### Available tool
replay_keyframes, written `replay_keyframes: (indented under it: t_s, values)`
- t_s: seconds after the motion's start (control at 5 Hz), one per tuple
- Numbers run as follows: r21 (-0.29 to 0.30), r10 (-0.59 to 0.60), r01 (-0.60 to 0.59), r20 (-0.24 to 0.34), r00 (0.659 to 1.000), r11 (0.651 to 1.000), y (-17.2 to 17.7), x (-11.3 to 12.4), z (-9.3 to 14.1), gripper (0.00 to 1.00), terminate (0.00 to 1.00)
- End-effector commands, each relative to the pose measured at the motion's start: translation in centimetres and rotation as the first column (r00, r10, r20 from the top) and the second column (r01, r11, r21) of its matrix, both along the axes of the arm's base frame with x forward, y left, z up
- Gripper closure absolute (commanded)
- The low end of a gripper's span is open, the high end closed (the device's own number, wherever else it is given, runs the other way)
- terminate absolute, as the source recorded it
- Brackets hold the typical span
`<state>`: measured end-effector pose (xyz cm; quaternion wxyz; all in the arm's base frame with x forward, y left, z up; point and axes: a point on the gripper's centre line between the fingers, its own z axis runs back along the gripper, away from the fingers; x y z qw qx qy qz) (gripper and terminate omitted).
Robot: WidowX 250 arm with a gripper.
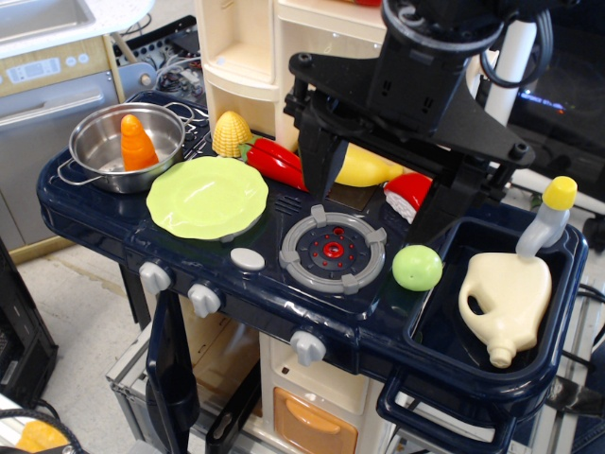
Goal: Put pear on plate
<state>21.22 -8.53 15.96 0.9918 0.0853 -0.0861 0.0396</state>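
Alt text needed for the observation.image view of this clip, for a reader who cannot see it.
A black robot gripper hangs open over the back of a toy kitchen stove, above and left of a light-green pear lying beside the grey burner. The empty lime-green plate sits left of the burner, next to a steel pot holding a carrot.
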Motion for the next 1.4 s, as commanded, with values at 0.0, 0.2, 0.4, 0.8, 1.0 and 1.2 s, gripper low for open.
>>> replay_keyframes:
  t_s: [0.0,0.2,0.4,0.8,1.0,1.2]
  values:
    - [0.000,0.000,0.000,0.000,1.000,1.000,0.0,0.0,0.0,0.00,0.00]
    - [-0.051,-0.128,0.129,0.016,0.992,0.990,-0.4,3.7,-2.7,0.00,0.00]
    - [-0.058,-0.201,0.204,0.052,0.978,0.977,-1.1,6.6,-5.2,0.00,0.00]
    - [-0.103,-0.233,0.243,0.097,0.968,0.965,-1.1,8.8,-9.0,0.00,0.00]
    - [-0.156,-0.229,0.242,0.098,0.969,0.958,-1.0,9.2,-10.5,0.00,0.00]
    - [-0.130,-0.236,0.248,0.106,0.966,0.960,-0.9,9.5,-11.6,0.00,0.00]
